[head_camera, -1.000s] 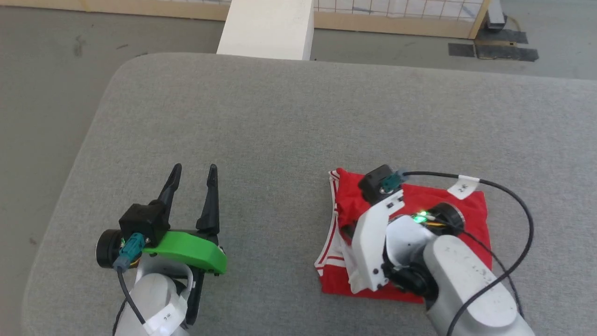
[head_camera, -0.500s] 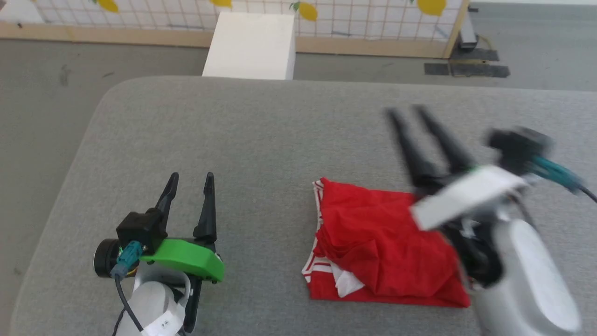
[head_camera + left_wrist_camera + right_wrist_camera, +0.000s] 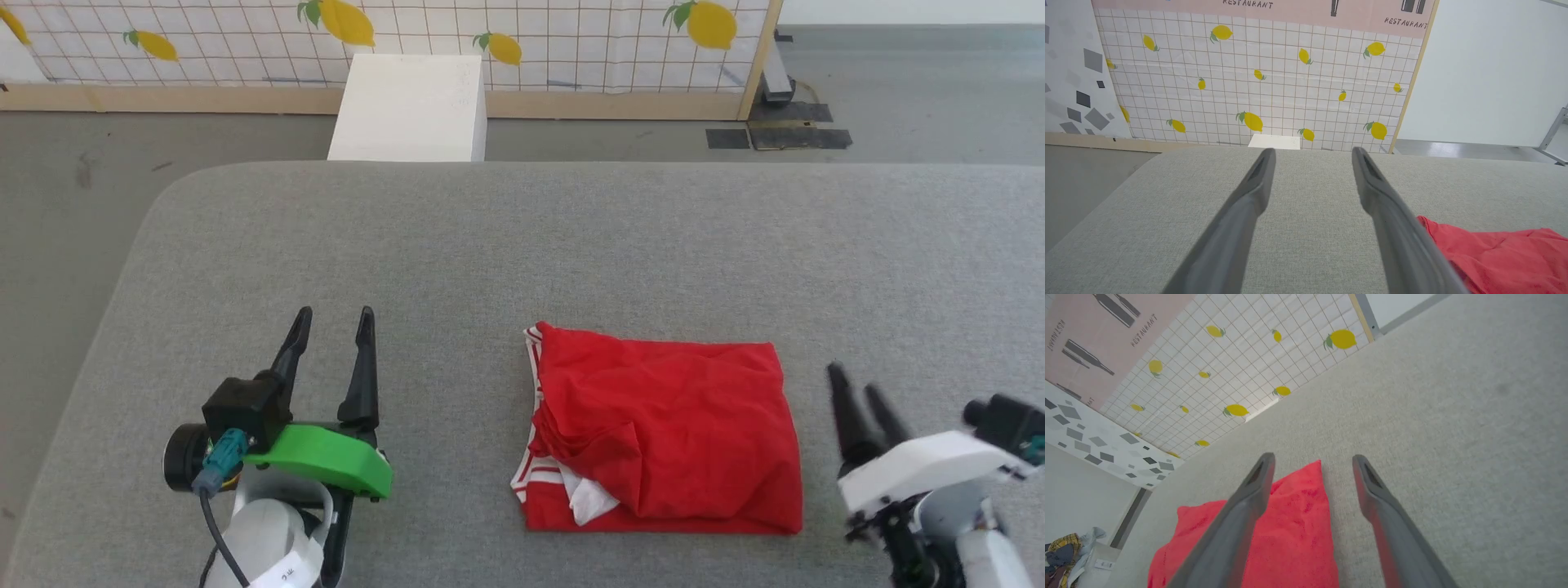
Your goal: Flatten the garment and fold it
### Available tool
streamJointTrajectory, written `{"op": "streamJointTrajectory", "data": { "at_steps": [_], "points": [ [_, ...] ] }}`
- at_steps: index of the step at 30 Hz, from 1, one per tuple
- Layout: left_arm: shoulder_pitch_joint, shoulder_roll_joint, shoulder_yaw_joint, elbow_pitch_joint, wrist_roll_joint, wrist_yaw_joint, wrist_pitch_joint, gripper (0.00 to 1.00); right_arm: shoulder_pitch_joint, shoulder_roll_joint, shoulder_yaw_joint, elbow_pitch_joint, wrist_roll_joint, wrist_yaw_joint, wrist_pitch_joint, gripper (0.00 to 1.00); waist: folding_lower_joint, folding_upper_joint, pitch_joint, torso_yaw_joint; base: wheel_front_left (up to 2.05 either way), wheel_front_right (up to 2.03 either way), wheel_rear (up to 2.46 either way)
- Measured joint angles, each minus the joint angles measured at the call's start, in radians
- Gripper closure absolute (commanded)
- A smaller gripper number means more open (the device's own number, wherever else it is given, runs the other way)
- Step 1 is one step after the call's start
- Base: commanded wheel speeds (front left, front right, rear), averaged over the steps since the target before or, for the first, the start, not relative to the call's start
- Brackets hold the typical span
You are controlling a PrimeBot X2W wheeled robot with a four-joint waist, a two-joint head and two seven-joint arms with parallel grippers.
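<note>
Now one garment: red, folded to a rough rectangle, with white double-stripe trim and a bit of white sleeve showing at its near left corner. Lies on the grey padded table, right of middle, toward the near edge. No lettering visible on it.

Two grippers. Left gripper: fingers spread, empty, well to the garment's left. Right gripper: fingers likewise parted, holding nothing, near the garment's right edge and apart from it.

One white box on the floor past the table's far edge. Behind it one gridded screen with printed lemons, five counted in the head view. Readable twice on the pink panel above it: "RESTAURANT".
</note>
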Motion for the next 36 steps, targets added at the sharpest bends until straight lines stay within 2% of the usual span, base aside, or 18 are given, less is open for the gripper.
{"op": "streamJointTrajectory", "data": {
  "at_steps": [6,10,13,15,17,20,22,27,31,36],
  "points": [
    [0.0,0.0,-0.004,0.001,0.0,0.0,0.0,0.0,-0.018,0.001,0.052,0.175,0.212,0.0,0.14,0.0,0.0,0.0,0.001,0.012,0.0,0.0,0.0],
    [0.0,0.0,-0.009,0.003,0.0,0.0,0.0,0.0,-0.072,-0.001,0.072,0.277,0.277,0.0,0.219,0.0,0.0,0.0,0.003,0.025,0.0,0.0,0.0],
    [0.0,0.0,-0.012,0.003,-0.001,0.0,0.0,0.0,-0.125,-0.005,0.077,0.344,0.284,0.001,0.258,0.0,0.0,0.0,0.007,0.032,0.0,0.0,0.0],
    [0.0,0.0,-0.014,0.003,-0.001,0.0,0.0,0.0,-0.159,-0.01,0.085,0.383,0.286,0.001,0.288,0.59,0.0,0.0,0.009,0.037,0.0,0.0,0.0],
    [0.0,0.0,-0.017,0.003,-0.002,0.0,0.0,0.0,-0.19,-0.016,0.1,0.418,0.232,0.001,0.313,0.98,0.0,0.0,0.01,0.04,0.0,0.0,0.0],
    [0.0,0.0,-0.019,0.002,-0.004,0.001,0.0,0.0,-0.216,-0.018,0.123,0.431,0.132,0.001,0.345,1.0,0.0,0.0,0.011,0.039,0.0,0.0,0.0],
    [0.0,0.0,-0.017,-0.001,-0.003,0.007,0.0,0.0,-0.227,-0.024,0.151,0.418,0.021,0.001,0.357,1.0,0.0,0.0,0.014,0.032,0.0,0.0,0.0],
    [0.001,-0.001,-0.008,-0.017,0.003,0.012,0.0,0.0,-0.284,-0.048,0.234,0.311,-0.223,0.001,0.426,1.0,0.0,0.0,0.024,-0.014,0.0,0.0,0.0],
    [-0.003,-0.001,-0.01,-0.036,0.008,0.012,0.0,0.0,-0.346,-0.104,0.293,0.205,-0.359,0.001,0.462,1.0,0.0,0.0,0.04,-0.071,0.0,0.0,0.0],
    [-0.034,0.002,-0.02,-0.054,0.024,0.007,0.0,0.0,-0.407,-0.18,0.334,0.152,-0.462,0.001,0.463,1.0,0.0,0.0,0.071,-0.156,0.0,0.0,0.0]
  ]
}}
